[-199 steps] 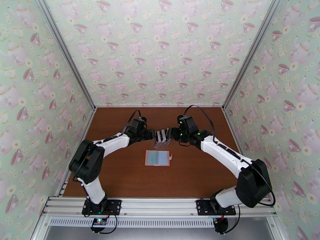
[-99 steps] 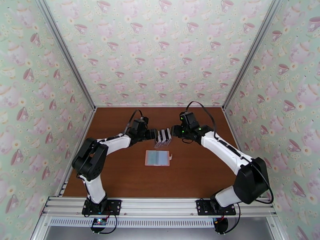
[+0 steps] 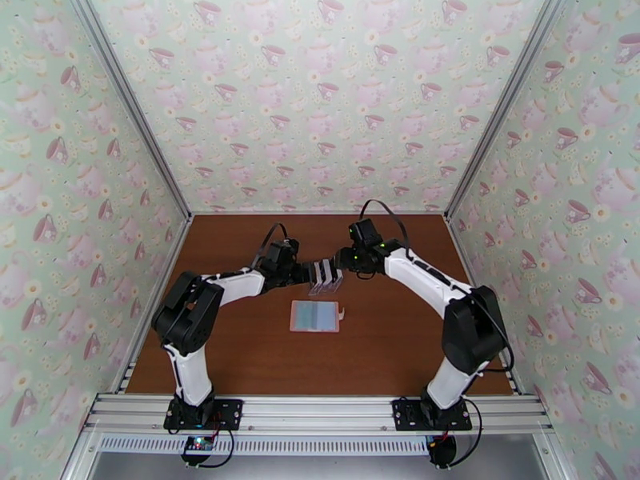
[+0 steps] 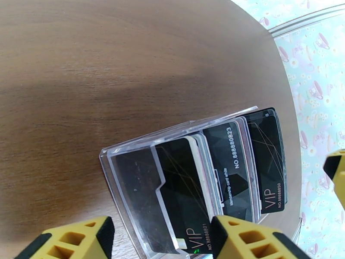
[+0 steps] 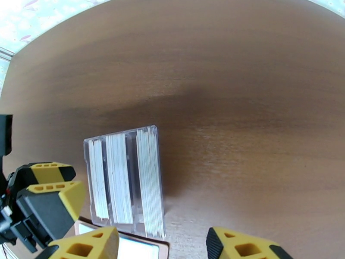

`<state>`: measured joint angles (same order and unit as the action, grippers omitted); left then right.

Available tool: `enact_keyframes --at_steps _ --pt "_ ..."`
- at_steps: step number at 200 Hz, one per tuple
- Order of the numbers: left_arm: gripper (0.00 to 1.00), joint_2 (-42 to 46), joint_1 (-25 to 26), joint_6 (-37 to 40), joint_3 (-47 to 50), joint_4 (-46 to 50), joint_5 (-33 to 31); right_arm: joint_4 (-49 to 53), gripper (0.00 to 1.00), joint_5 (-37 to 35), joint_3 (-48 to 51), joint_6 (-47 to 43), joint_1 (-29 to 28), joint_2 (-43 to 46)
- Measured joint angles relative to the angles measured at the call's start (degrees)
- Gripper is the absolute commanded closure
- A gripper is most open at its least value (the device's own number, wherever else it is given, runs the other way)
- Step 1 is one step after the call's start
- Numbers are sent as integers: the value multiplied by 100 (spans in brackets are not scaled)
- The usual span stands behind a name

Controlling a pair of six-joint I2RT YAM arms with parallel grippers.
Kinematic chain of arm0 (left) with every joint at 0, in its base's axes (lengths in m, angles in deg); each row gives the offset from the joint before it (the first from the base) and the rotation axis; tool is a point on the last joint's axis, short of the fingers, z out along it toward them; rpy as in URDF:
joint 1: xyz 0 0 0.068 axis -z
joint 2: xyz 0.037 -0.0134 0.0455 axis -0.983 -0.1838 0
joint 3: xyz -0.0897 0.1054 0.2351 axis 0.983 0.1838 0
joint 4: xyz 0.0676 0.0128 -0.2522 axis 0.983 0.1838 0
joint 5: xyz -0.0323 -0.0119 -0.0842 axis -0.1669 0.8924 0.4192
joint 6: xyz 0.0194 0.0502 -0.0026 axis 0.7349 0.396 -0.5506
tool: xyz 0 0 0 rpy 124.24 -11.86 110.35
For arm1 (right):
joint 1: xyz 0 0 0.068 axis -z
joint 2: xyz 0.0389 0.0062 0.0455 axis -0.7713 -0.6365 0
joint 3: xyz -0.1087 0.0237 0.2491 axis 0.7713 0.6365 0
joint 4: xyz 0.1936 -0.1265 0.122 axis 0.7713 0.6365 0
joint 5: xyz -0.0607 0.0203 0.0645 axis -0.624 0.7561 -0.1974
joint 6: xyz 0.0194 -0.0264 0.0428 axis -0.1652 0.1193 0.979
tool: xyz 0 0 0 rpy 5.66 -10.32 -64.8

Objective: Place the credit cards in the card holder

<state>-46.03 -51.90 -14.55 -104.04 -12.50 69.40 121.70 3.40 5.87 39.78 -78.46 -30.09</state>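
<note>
Fingers (image 4: 250,240) of the left gripper (image 4: 159,223) are open just beside a clear plastic rack (image 4: 129,178); the right gripper (image 5: 161,236) is gaping. Racked thin black plastic credit cards (image 4: 233,169), stiff and slick, are likely needing top-edge pinches.

White-edged cards (image 5: 148,182) stand in the clear rack (image 5: 129,132) on the bench (image 5: 241,83); left gripper (image 5: 74,184) just beside the rack.
</note>
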Motion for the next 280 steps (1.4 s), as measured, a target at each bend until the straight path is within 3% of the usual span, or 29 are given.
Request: enact_keyframes --at_steps 106,280 --pt "60 -446 -9 -37 -337 258 173 238 41 17 -721 -214 0 -931" --pt "61 -516 -22 -63 -487 413 214 426 41 -243 -798 -411 -98 -1331"
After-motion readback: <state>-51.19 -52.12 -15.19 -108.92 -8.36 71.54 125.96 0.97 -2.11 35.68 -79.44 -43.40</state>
